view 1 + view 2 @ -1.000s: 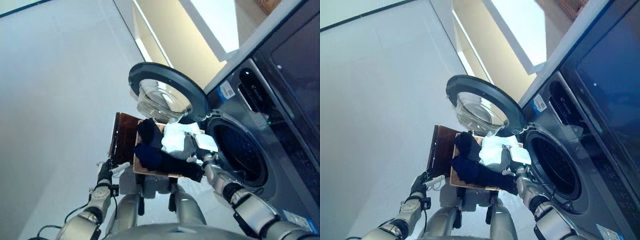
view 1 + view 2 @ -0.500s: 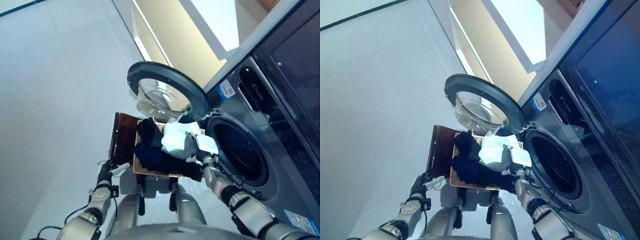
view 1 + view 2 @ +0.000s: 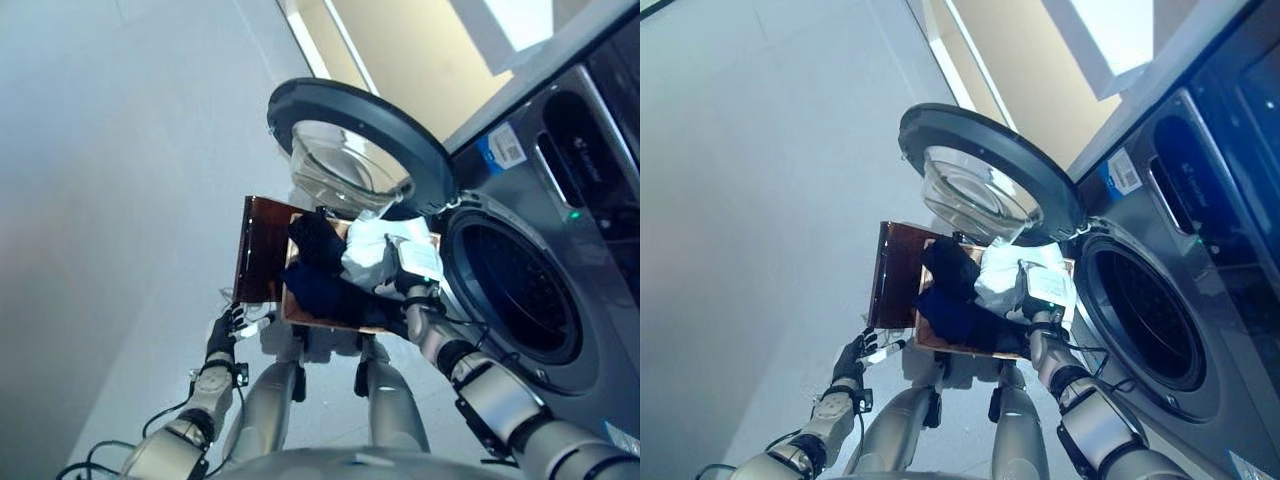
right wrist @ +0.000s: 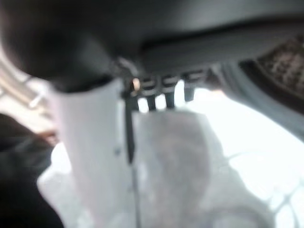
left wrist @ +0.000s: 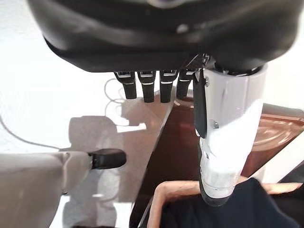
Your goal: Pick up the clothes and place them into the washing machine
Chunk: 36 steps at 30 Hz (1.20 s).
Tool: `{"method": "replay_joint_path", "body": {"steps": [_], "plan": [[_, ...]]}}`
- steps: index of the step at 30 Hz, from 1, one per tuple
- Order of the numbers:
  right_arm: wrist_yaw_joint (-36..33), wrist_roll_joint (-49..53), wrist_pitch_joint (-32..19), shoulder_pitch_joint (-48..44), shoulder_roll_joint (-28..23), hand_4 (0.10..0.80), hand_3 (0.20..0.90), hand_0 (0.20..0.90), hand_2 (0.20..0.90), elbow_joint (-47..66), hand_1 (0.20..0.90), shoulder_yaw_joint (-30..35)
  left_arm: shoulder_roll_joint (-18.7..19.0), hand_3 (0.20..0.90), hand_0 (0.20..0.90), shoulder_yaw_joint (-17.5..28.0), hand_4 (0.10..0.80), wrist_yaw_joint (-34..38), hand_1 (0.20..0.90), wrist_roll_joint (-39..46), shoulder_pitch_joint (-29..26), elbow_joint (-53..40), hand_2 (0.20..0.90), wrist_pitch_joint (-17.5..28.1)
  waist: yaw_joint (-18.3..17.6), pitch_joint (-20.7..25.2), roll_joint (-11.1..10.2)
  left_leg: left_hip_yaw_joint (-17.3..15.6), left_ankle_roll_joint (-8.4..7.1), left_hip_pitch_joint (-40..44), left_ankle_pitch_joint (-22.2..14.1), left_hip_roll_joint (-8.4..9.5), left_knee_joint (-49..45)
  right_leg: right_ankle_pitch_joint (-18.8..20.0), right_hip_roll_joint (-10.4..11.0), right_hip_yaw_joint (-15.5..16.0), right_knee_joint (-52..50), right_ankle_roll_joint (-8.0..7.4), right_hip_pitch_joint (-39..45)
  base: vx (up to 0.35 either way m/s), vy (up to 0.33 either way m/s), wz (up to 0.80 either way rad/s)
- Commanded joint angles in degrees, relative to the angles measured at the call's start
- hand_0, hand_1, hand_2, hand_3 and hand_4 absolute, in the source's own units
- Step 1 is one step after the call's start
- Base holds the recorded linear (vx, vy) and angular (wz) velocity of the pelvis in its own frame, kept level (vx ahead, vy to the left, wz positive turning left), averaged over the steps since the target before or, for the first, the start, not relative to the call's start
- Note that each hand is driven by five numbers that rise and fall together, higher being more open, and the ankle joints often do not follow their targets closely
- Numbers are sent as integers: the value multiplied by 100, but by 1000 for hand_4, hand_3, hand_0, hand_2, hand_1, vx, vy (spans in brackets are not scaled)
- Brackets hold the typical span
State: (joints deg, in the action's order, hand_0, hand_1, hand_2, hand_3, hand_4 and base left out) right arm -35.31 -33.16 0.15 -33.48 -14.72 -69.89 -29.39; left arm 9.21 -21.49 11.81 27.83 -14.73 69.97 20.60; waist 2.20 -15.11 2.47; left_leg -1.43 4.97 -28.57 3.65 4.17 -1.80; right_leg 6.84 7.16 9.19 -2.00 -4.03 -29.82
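Note:
A wooden basket [image 3: 300,318] holds a pile of clothes: a navy piece [image 3: 325,290], a black piece [image 3: 315,235] and a white-grey piece [image 3: 370,245]. It stands just left of the washing machine's open drum [image 3: 515,300]. My right hand [image 3: 415,300] is at the basket's right end, against the white-grey cloth [image 4: 175,156]. Its white-covered thumb [image 4: 90,156] lies along the cloth and its fingers are not curled round it. My left hand [image 3: 225,335] hangs open low on the left, clear of the basket, with its thumb [image 5: 225,142] standing out.
The round glass door [image 3: 350,150] stands swung open above the basket. A dark brown panel [image 3: 262,250] leans at the basket's left side. Pale floor lies to the left. The machine's grey front [image 3: 590,200] fills the right.
The whole picture has shifted, so the camera has moved. My right hand stays at the basket's right end, slightly closer to the white-grey cloth. The left hand has moved slightly.

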Motion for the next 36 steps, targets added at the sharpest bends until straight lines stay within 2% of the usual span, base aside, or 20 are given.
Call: {"method": "replay_joint_path", "body": {"steps": [1, 14, 29, 30, 31, 33, 36], "plan": [[-478, 37, 75, -381, -102, 800, 900, 900, 900, -54, 900, -166, 0, 900, 900, 48, 800, 199, 900, 103, -87, -122, 900, 358, -35, 43, -135, -1, -353, -426, -332, 291, -621, 457, 240, -80, 220, -165, -42, -33, 24, 5], [-569, -81, 382, -778, -51, 800, 900, 900, 900, -501, 900, -403, -49, 900, 900, -253, 800, 319, 900, 236, -308, -943, 900, 515, 61, -193, 112, -27, -357, -1040, -254, 350, -767, 500, 276, -125, 33, -132, -671, -21, 17, 2], [-478, -433, 844, -1471, -219, 800, 900, 900, 900, -1040, 900, -639, 9, 900, 900, -432, 800, 299, 900, 245, -218, -1564, 900, 517, 188, -208, 289, -78, -363, -1532, -163, 382, -815, 611, 297, -203, 20, -122, -1177, -19, 5, -1], [-434, -462, 866, -1515, -220, 667, 713, 713, 713, -1079, 713, -657, 16, 900, 900, -444, 800, 290, 900, 236, -211, -1580, 900, 506, 186, -209, 295, -80, -366, -1560, -161, 384, -814, 615, 295, -201, 18, -122, -1206, 0, 0, 0], [-434, -462, 866, -1515, -220, 500, 480, 480, 480, -1079, 480, -657, 16, 900, 900, -444, 800, 290, 900, 236, -211, -1580, 900, 506, 186, -208, 295, -80, -366, -1561, -161, 384, -815, 615, 295, -201, 17, -122, -1207, 0, 0, 0], [-367, -482, 901, -1603, -221, 300, 200, 200, 200, -1120, 200, -677, 22, 900, 900, -428, 800, 268, 900, 248, -217, -1508, 900, 473, 179, -205, 288, -93, -370, -1615, -150, 385, -826, 628, 292, -214, 15, -121, -1265, 0, 0, 0], [-343, -482, 890, -1573, -186, 300, 200, 200, 200, -1101, 200, -672, 8, 900, 900, -391, 800, 277, 900, 240, -215, -1450, 900, 461, 161, -182, 268, -91, -370, -1629, -145, 377, -819, 631, 290, -206, 19, -122, -1290, 0, 0, 0]]}}
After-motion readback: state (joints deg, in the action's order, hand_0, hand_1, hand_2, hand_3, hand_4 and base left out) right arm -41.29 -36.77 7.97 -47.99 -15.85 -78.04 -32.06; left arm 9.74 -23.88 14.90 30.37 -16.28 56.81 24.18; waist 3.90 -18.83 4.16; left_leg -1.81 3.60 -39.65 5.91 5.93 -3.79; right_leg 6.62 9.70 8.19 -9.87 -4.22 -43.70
